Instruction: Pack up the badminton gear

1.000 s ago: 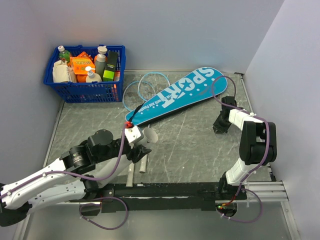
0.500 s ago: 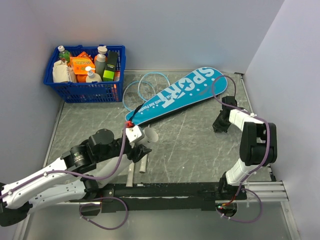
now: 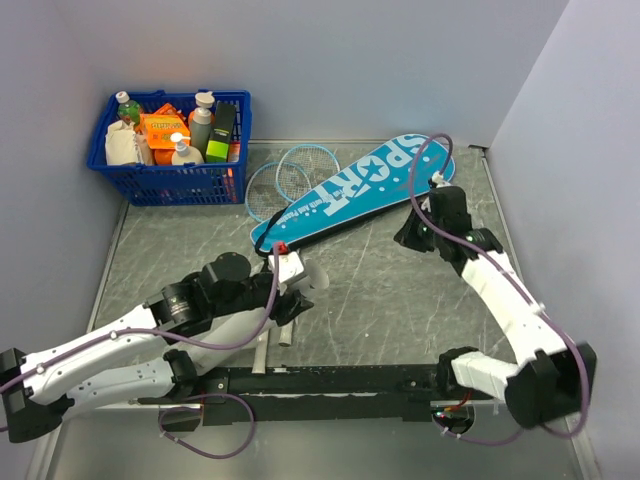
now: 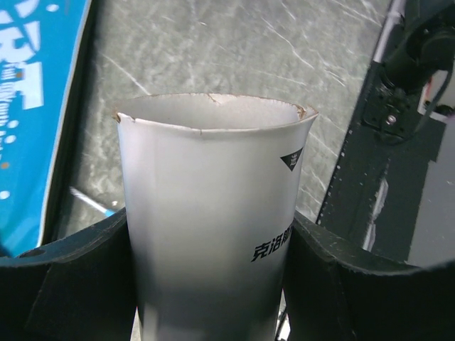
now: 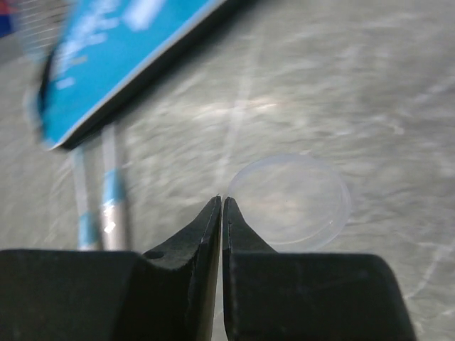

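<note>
Grey marbled tabletop [image 3: 380, 290], teal SPORT bag [image 3: 350, 190] runs diagonally from near-left to far-right, so the right claw [image 5: 222, 201], tips pressed together, sits by its wide far end while the left claw [image 3: 295, 290] pinches a white tube [image 4: 213, 213] near the narrow end.

Teal racket bag [image 3: 350, 190] lettered in white; light-blue rackets [image 3: 300, 170]; white paper tube [image 4: 213, 213] printed black; grey bench [image 3: 380, 290] veined white

Left tool [image 4: 206, 264] clamped around a white tube [image 4: 210, 177]; right tool [image 5: 222, 202] pinched closed, arm outstretched.
</note>
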